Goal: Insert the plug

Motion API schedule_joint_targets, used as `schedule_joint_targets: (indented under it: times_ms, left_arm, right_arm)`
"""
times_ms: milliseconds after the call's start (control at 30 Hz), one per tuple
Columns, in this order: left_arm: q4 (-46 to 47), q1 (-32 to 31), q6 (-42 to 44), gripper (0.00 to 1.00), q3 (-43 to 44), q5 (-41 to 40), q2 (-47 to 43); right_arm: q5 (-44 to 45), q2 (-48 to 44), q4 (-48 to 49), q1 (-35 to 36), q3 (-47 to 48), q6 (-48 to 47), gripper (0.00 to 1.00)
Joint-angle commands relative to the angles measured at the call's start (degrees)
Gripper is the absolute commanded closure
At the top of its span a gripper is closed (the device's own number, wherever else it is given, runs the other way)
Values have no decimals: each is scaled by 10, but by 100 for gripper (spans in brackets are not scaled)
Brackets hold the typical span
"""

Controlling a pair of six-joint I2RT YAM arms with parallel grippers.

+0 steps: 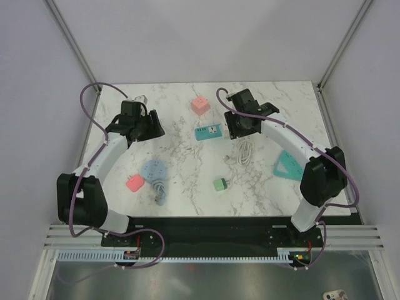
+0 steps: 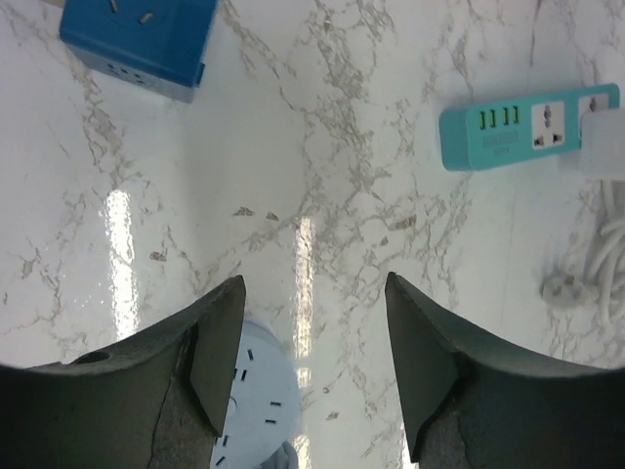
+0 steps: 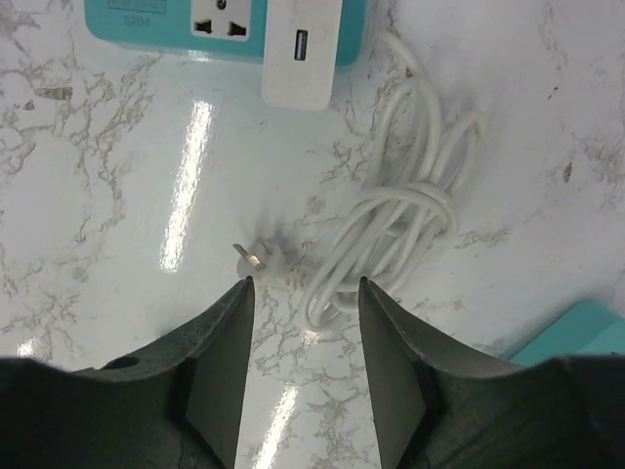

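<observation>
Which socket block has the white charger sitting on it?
The teal rectangular power strip, with the white USB charger at its end by the coiled white cable. The pink cube socket and round pale-blue strip show bare faces.

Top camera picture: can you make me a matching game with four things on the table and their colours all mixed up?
Things:
1. cube socket
2. power strip
3. coiled cable
4. small block nearest the coiled cable

Colours:
A. white
B. green
C. pink
D. teal

Right pairs: 1-C, 2-D, 3-A, 4-B
</observation>
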Motion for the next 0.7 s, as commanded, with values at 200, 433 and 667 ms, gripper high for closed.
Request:
schedule_joint_targets:
  times_ms: [200,433,667]
  left_arm:
    - [-46,-146,60,32,-79,59,-129]
    - [66,-343,80,29,-130,72,-123]
    - [79,-429,183,28,-82,-8,-24]
  right_arm:
    - [-20,-180,86,0,-168,80,37]
    - [-6,-256,124,-38,-247,148,7]
    - [17,-367,122,-70,-274,186,2]
